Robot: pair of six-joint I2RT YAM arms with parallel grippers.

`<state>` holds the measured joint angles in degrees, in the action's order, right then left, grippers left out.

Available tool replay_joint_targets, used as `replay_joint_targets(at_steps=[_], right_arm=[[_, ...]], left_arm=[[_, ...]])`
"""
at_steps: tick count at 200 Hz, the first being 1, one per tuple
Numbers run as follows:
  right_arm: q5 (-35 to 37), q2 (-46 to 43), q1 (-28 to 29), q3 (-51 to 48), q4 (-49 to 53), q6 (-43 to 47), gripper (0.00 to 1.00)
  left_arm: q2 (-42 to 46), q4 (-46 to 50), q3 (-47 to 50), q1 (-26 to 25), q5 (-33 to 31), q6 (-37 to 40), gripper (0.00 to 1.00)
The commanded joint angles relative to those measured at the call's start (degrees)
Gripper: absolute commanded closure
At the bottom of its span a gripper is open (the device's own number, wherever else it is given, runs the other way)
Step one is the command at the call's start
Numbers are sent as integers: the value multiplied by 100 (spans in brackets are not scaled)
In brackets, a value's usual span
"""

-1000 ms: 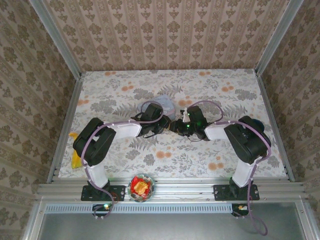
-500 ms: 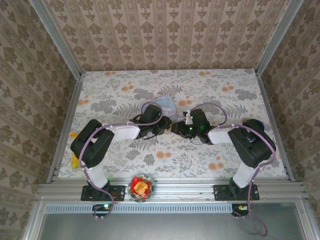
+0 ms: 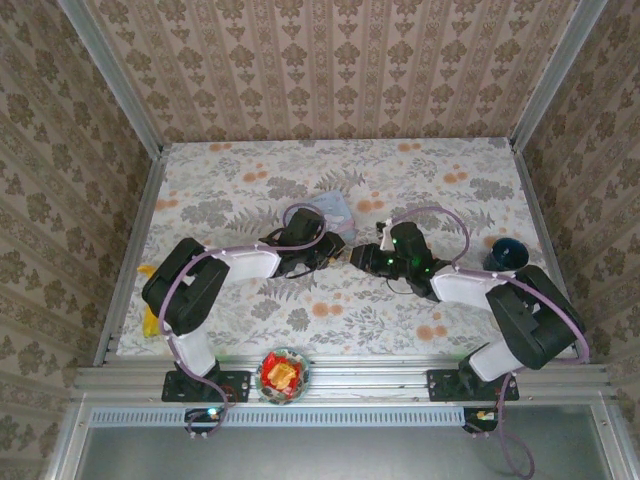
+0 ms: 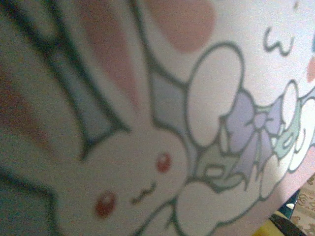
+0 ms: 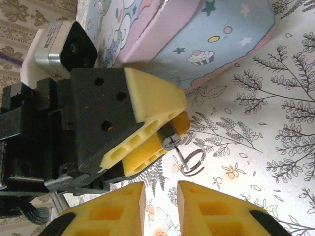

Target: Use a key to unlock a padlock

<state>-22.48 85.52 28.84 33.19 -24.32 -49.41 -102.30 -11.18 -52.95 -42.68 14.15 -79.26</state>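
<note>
One tiny padlock (image 5: 169, 136) — likely light, hard, slick, best gripped by its body — sits pinched in the left hand (image 5: 173, 124); right hand (image 5: 160, 202) stands narrowly parted, empty.

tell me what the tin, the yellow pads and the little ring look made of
Tin: likely thin sheet metal, smooth, printed pastel coating; crisp folded edges, though plastic is possible. Pads: matte yellow, probably printed plastic or firm rubber; open ribbed cells show on the side. Ring: thin shiny silvery wire, most likely steel.

Lab test cell: aluminium frame (image 3: 340, 378), wallpapered walls (image 3: 330, 70), floral tabletop (image 3: 250, 180).
</note>
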Motion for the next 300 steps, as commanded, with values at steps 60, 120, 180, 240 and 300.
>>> replay_joint_targets(at_steps=[60, 120, 180, 240, 300], right_arm=[[310, 548, 183, 187, -40, 69, 76], [305, 624, 201, 258, -133, 97, 73], [315, 750, 201, 431, -105, 158, 75], [225, 1018, 201, 667, -242, 108, 100], [327, 1222, 192, 768, -680, -107, 100]], left_arm=[[-479, 1066, 241, -83, 1295, -733, 96], [-510, 1052, 224, -91, 1343, -722, 96], [-510, 1037, 215, -109, 1368, -713, 96], [-543, 1024, 180, -124, 1444, -697, 95], [-647, 809, 24, -219, 1665, -632, 82]])
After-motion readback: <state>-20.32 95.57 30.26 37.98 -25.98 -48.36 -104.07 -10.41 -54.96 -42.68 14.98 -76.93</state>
